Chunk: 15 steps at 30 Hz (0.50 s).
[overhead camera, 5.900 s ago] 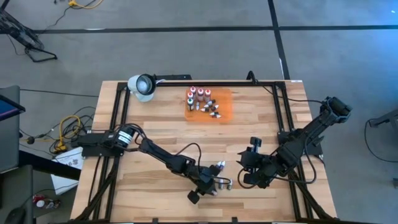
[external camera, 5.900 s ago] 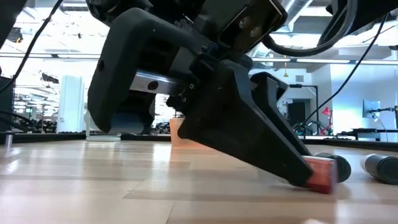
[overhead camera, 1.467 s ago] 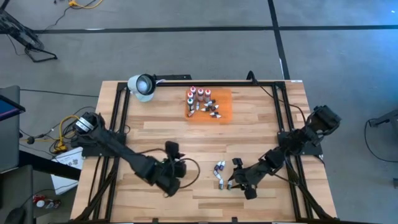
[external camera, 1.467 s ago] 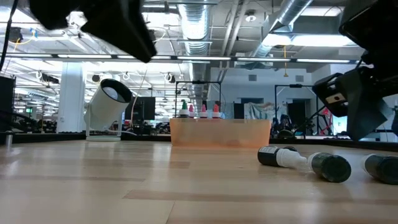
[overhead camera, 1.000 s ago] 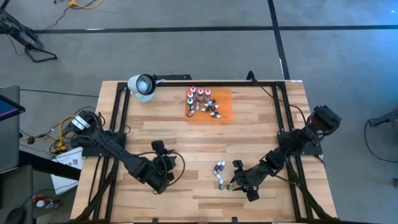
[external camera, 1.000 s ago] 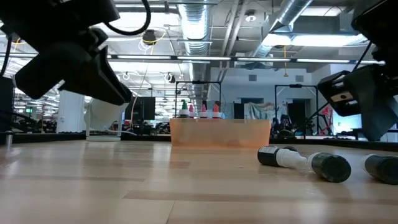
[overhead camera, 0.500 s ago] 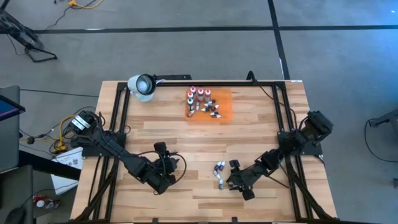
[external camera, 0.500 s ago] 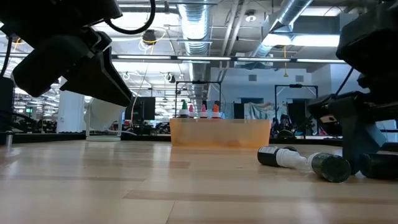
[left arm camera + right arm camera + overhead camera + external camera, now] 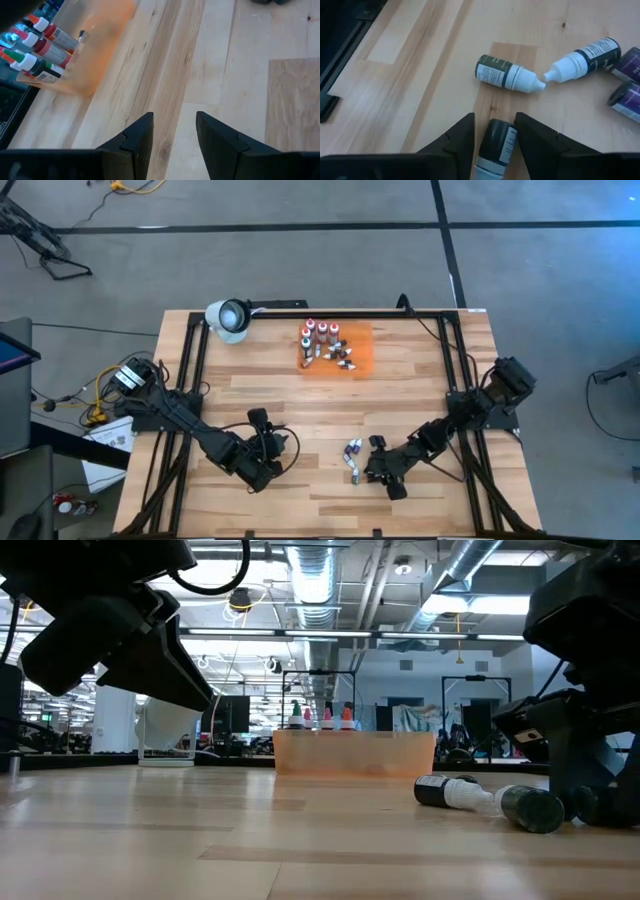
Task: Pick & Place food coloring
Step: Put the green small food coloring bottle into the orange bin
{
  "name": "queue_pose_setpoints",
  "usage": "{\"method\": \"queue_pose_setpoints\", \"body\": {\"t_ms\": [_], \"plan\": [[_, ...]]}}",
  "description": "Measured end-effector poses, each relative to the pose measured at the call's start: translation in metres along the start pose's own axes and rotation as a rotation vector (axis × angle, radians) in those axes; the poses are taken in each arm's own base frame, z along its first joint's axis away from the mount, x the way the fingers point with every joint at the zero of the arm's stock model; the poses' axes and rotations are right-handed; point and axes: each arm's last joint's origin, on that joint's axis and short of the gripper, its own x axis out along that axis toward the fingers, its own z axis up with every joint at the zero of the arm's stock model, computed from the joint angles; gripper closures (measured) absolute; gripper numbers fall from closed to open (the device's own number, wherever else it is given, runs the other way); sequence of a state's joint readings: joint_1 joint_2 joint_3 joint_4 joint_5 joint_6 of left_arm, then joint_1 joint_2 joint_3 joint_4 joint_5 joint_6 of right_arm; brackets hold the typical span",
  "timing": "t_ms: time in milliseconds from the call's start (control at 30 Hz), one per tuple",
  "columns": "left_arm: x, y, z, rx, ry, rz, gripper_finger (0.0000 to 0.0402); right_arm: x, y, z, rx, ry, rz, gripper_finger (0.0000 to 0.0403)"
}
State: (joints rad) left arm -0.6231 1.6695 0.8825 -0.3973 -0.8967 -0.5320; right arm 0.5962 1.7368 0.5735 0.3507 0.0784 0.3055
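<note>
Several small food coloring bottles [image 9: 353,450] lie loose on the wooden table near its front middle. More of them stand and lie in the orange bin [image 9: 360,358] at the far middle. My right gripper [image 9: 493,120] is down at the loose group, closing on a dark bottle with a white cap [image 9: 498,142]. A dark green bottle [image 9: 502,74] and a dark blue one [image 9: 585,57] lie just beyond it, cap to cap. My left gripper [image 9: 174,122] hangs open over bare wood at the near left [image 9: 272,445], with nothing between its fingers. My right gripper has the dark bottle's body [image 9: 491,136] between its two fingers, one on each long side. The fingers slant down from the table's right and run along the bottle. The bottle's white cap points back toward the wrist. The bottle lies on the table.
A white lamp [image 9: 228,317] stands at the far left corner. Two purple bottles [image 9: 629,82] lie past the cap-to-cap pair. A black frame [image 9: 455,380] runs along the table's sides. Bare wood stretches between the loose bottles and the bin.
My right gripper has come down to the table and a little toward the table's left, onto the loose bottle nearest the table's right edge, which it now covers in the low view. One red-labelled bottle has gone from the loose group.
</note>
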Motion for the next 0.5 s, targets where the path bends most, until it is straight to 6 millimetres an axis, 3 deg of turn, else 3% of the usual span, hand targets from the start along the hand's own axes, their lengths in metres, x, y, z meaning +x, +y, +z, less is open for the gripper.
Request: {"method": "queue_pose_setpoints", "body": {"t_ms": [500], "plan": [[0.0051,0.0038,0.0021,-0.012,0.007,0.014,0.0258,-0.0050,-0.0011,-0.0008,-0.026,0.015,-0.031,0.0333]]}}
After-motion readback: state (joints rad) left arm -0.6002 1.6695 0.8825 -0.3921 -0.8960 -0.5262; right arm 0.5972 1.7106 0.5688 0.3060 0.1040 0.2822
